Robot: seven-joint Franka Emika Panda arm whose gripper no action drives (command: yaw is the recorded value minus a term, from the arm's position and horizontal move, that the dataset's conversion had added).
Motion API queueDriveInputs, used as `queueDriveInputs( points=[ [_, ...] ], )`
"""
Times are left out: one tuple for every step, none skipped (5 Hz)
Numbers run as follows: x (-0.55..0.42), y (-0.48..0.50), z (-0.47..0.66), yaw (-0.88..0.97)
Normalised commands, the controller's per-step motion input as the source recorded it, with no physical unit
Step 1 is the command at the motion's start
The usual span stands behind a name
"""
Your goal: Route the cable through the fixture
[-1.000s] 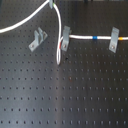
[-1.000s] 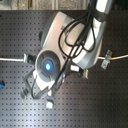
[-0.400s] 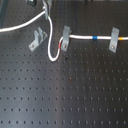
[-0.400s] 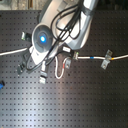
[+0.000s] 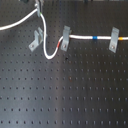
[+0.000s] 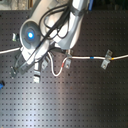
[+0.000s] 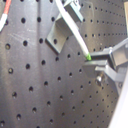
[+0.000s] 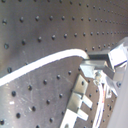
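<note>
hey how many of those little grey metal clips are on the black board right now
3, in a row in the first exterior view: the broader bracket at the first exterior view's left with no cable in it, a middle clip and a right clip, both holding the cable. None seem hidden.

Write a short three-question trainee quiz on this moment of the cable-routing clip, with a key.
1. True or false: in the first exterior view, the cable already runs between the two plates of the bracket.
2. In the first exterior view, where does the blue band sit?
A. between the two slim clips
B. inside the bracket
C. at the hand
3. Fill in: in the second wrist view, the hand is shut on the ____.

Key
1. False: it hangs in a loop beside the bracket.
2. A: between the clip and the other clip.
3. cable
</note>
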Motion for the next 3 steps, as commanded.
queueDriveInputs(
  points=[
    [-0.172, 0.411, 0.14, 0.00],
    [-0.067, 0.446, 0.22, 0.13],
    [-0.126, 0.402, 0.44, 0.07]
  ],
)
